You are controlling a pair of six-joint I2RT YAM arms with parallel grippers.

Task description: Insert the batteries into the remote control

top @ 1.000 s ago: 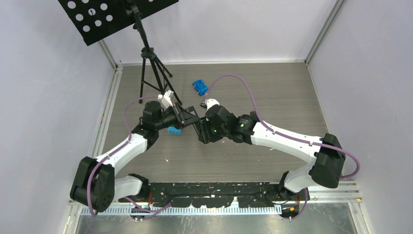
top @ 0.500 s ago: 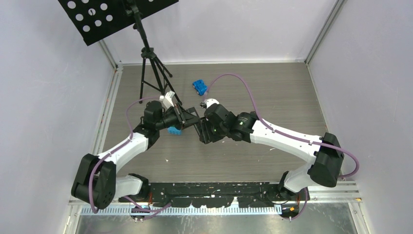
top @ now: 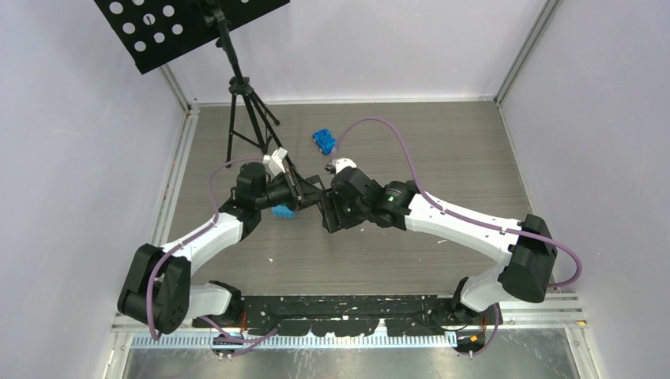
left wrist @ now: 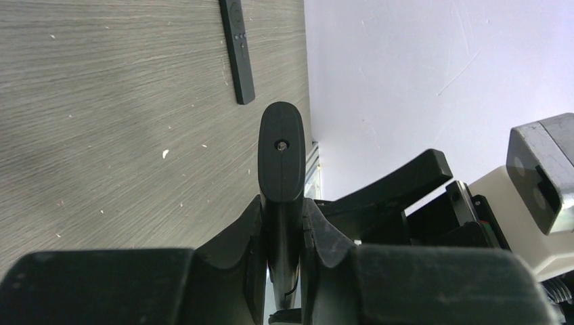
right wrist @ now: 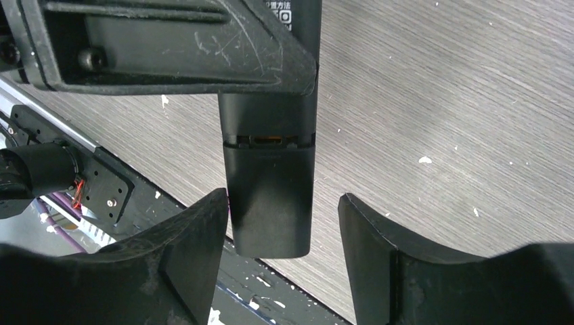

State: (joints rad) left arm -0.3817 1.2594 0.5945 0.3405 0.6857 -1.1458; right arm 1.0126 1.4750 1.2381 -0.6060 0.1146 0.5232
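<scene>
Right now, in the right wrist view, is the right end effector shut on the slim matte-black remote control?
No: bare table shows between one finger of the right end effector and the slim matte-black remote control.

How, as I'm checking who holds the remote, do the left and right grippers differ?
The left gripper is shut on the remote control; the right gripper is open. The left's jaws press the remote's front and back; the right's jaws flank its free end, with a clear gap on one side. Both are black, facing each other.
</scene>
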